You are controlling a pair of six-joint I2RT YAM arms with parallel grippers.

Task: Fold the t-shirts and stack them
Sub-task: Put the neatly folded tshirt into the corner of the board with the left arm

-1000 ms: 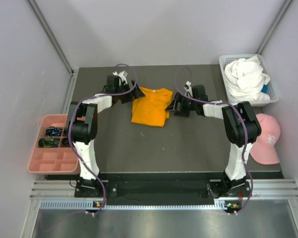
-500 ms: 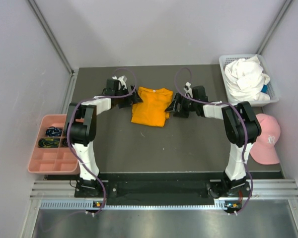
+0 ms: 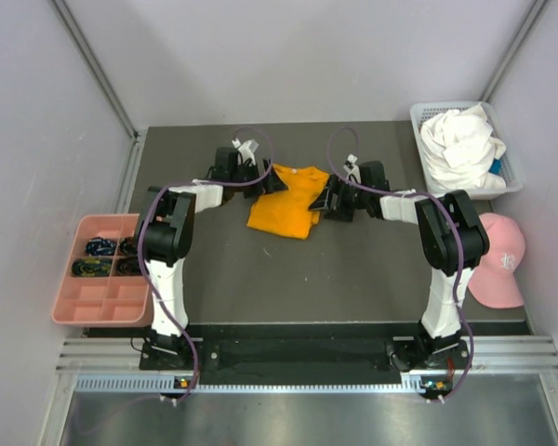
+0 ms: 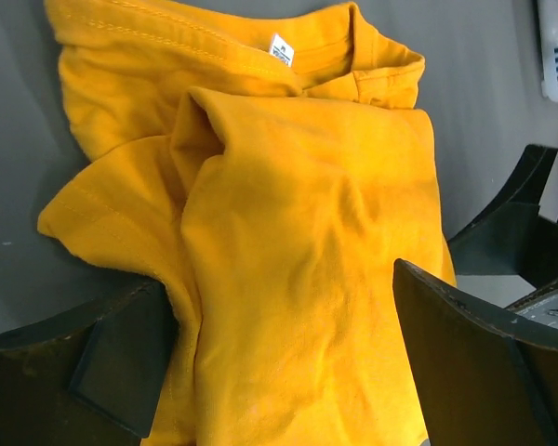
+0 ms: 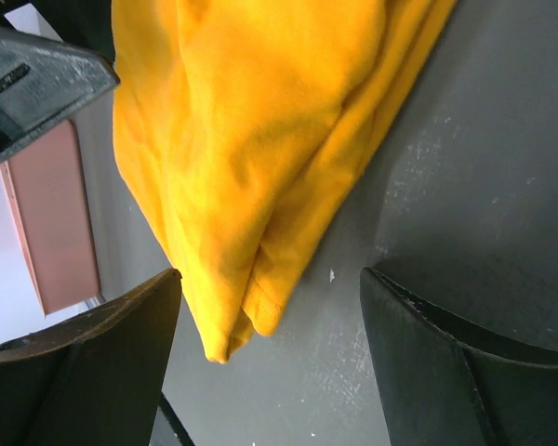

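The orange t-shirt lies loosely folded on the dark table, collar toward the back. My left gripper is at its left side near the collar, open wide; in the left wrist view its jaws straddle the orange t-shirt, with nothing pinched. My right gripper is at the shirt's right edge, also open; in the right wrist view its jaws frame a folded corner of the orange t-shirt. The white t-shirt sits bundled in the basket at the back right.
A white basket stands at the back right, with a pink cap in front of it at the table's right edge. A pink compartment tray with small dark items sits off the table's left edge.
My left gripper has moved right from beside the shirt to over its left side. The right arm has stayed put, and the shirt has shifted slightly right.
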